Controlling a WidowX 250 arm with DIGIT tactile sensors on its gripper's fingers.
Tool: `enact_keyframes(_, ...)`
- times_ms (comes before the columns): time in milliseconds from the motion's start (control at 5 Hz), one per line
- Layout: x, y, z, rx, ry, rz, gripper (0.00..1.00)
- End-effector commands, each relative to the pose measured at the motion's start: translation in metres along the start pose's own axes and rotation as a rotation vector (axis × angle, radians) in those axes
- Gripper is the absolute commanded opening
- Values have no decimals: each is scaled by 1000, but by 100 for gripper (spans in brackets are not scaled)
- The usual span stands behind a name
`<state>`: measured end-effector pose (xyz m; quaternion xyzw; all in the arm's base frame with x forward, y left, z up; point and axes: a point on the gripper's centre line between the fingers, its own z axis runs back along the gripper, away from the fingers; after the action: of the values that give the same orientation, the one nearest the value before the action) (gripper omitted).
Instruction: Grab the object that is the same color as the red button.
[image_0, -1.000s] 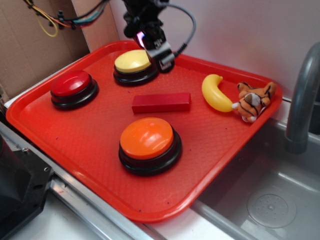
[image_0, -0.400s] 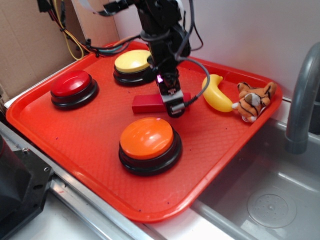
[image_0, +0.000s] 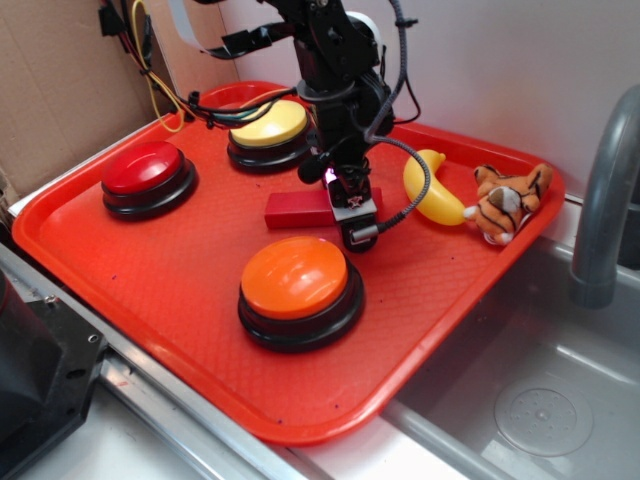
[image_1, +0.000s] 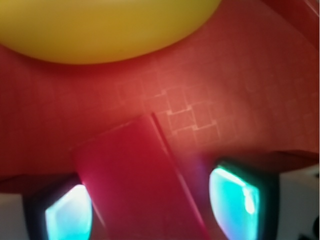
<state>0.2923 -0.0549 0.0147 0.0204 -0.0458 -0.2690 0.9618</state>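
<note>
The red block (image_0: 300, 209) lies flat near the centre of the red tray (image_0: 150, 280), with its long axis running from 9 o'clock to 3 o'clock. The gripper (image_0: 355, 225) is lowered over the 3 o'clock end of the block. In the wrist view, the block (image_1: 135, 175) sits between the two fingers (image_1: 232, 197), one on each side. The fingers are spread wider than the block, with a visible gap on the right side, and grip nothing.

The red button (image_0: 147, 177) stands at 9 o'clock of the block, well apart from it. The yellow button (image_0: 265, 132) stands at 12 o'clock, partly behind the arm. The orange button (image_0: 298, 288) stands at 6 o'clock, near the gripper. A yellow banana (image_0: 432, 187) lies at 3 o'clock, touching a toy tiger (image_0: 508, 203) at the tray's edge.
</note>
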Motion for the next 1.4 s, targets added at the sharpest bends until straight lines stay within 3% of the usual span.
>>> enact_keyframes(0,4,7,1,-2,7,42,0)
enact_keyframes(200,1,14,7,-31,29,127,0)
enact_keyframes(400,-6,21,51,-29,-21,266,0)
enact_keyframes(600,-17,31,84,10,-23,431,0)
enact_keyframes(800,-28,40,115,-9,-34,537,0)
enact_keyframes(1000,-55,49,166,-30,-131,712,0)
enact_keyframes(1200,-69,50,183,-15,-157,796,0)
